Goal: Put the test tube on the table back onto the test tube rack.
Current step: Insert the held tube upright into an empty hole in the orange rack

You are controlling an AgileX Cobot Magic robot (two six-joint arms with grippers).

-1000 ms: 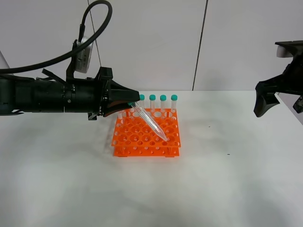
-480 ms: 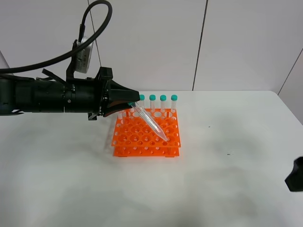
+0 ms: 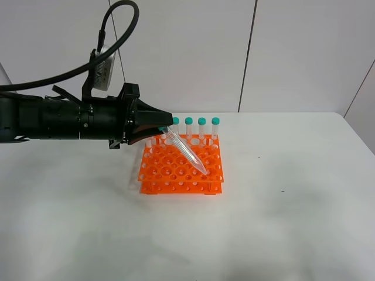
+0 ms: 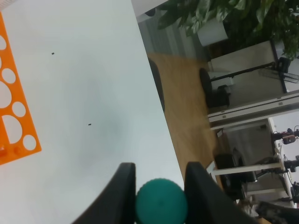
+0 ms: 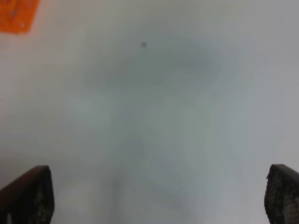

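Note:
My left gripper [image 3: 164,129] is shut on the teal cap of the test tube [image 3: 187,152]. The tube is tilted, and its pointed tip hangs in the air above the orange test tube rack [image 3: 176,174]. In the left wrist view the teal cap [image 4: 161,203] sits between the two dark fingers [image 4: 122,186], with a corner of the rack [image 4: 10,116] beside it. My right gripper [image 5: 159,196] is open above the bare white table [image 5: 154,116]; it is out of the exterior high view.
Several other teal-capped tubes [image 3: 201,126] stand upright in the rack's back row. The rack's corner shows in the right wrist view [image 5: 16,14]. The table's right edge [image 3: 358,137] lies far from the rack. The table [image 3: 281,222] is white.
The right arm has moved from the upper right to the lower right edge and then out of the exterior high view. The left arm and the tube have not moved.

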